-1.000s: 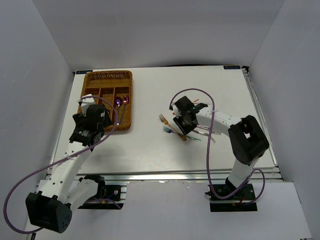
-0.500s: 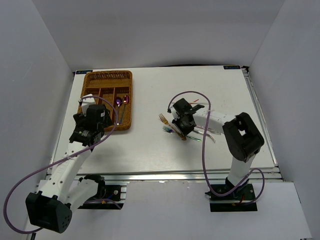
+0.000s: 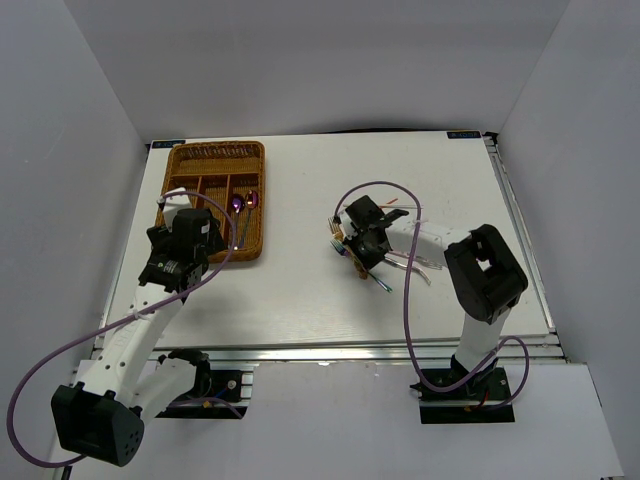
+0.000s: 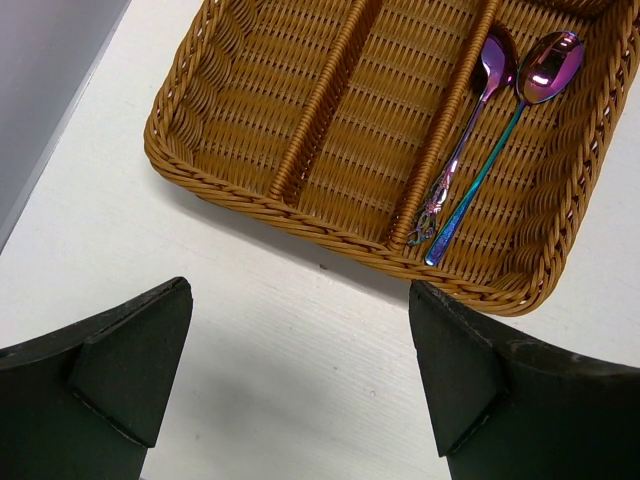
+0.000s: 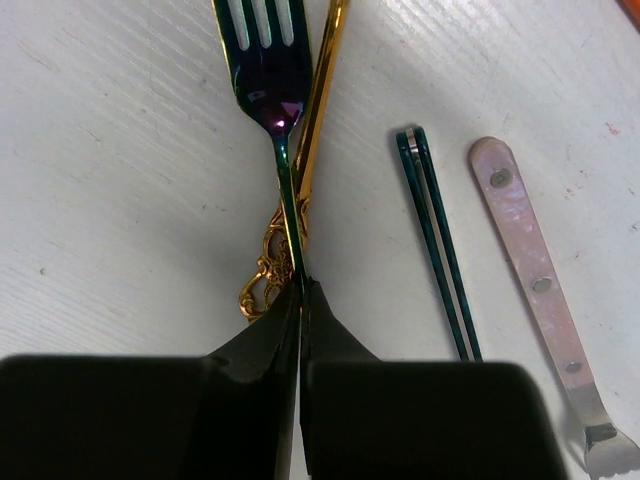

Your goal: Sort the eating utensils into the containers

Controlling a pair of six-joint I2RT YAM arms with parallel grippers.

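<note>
While the left pincer (image 4: 300, 370) hangs wide open just short of the tray (image 4: 250, 190), whose right slot holds two purple spoons (image 4: 470, 150), the right pincer (image 5: 302, 290) is clamped on the stem of the rainbow fork (image 5: 272, 90), which crosses a gold handle (image 5: 322, 100) on the bench (image 5: 120, 200).

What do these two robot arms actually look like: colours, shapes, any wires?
The left arm and right arm are alike: white tubular segments joined by bulky black blocks. A thin purple cable loops loosely along each. The left gripper and right gripper each have two matte black, wedge-shaped fingers. I see no readable markings.
</note>
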